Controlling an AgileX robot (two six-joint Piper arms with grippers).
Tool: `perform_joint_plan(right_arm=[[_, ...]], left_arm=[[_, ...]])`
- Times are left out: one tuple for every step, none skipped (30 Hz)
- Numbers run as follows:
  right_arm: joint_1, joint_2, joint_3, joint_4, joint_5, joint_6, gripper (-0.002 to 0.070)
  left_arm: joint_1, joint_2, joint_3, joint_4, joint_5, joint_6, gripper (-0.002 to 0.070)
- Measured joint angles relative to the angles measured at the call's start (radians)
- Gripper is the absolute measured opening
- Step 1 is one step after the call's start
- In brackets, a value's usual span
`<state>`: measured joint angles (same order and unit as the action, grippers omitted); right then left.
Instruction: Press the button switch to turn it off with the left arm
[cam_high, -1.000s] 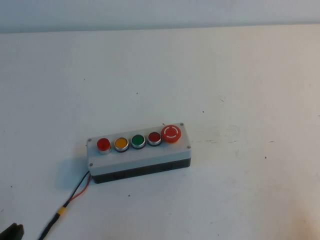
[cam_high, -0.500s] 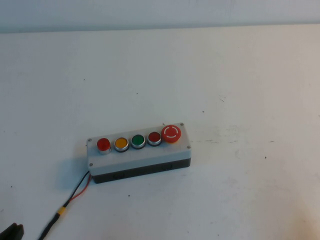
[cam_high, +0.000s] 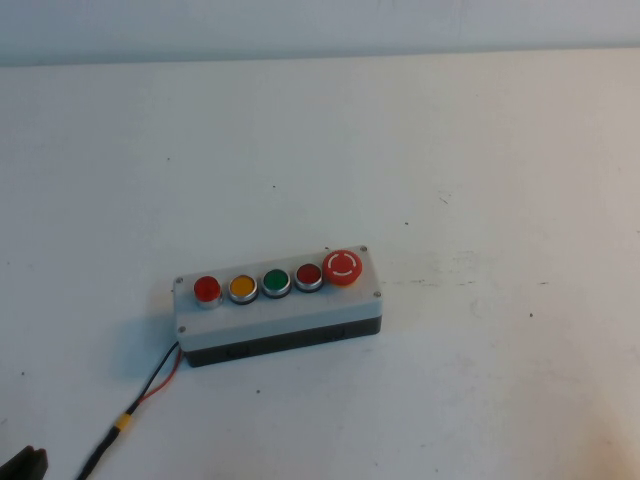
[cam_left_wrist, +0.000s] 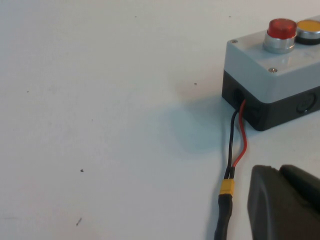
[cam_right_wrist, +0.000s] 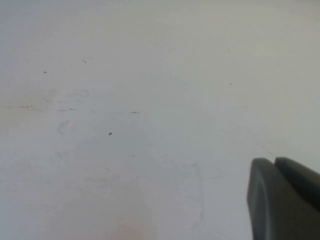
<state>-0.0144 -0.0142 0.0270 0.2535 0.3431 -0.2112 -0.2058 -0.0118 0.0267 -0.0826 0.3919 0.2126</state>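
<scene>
The button switch (cam_high: 207, 289) is a small bright-red button with a silver rim at the left end of the grey box (cam_high: 285, 309), farthest from the big red mushroom button (cam_high: 342, 265). It also shows in the left wrist view (cam_left_wrist: 281, 28). My left gripper (cam_left_wrist: 279, 169) is shut and empty. It sits low over the table beside the box's cable, short of the box's left end. Only its black tip (cam_high: 25, 465) shows in the high view's near-left corner. My right gripper (cam_right_wrist: 274, 161) is shut and empty over bare table, and is out of the high view.
Yellow (cam_high: 242, 287), green (cam_high: 276, 280) and darker red (cam_high: 309, 274) buttons stand between the switch and the mushroom. A black-and-red cable (cam_high: 155, 380) with a yellow connector (cam_left_wrist: 227, 188) runs from the box's left end toward the near-left corner. The white table (cam_high: 450, 150) surrounds the box.
</scene>
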Motion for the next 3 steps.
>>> perform_joint_plan(right_arm=[[0.0, 0.0, 0.0, 0.0, 0.0, 0.0, -0.0016], [0.0, 0.0, 0.0, 0.0, 0.0, 0.0, -0.0016], [0.0, 0.0, 0.0, 0.0, 0.0, 0.0, -0.0016]], left_arm=[[0.0, 0.0, 0.0, 0.0, 0.0, 0.0, -0.0002], [0.0, 0.0, 0.0, 0.0, 0.0, 0.0, -0.0002], [0.0, 0.0, 0.0, 0.0, 0.0, 0.0, -0.0002]])
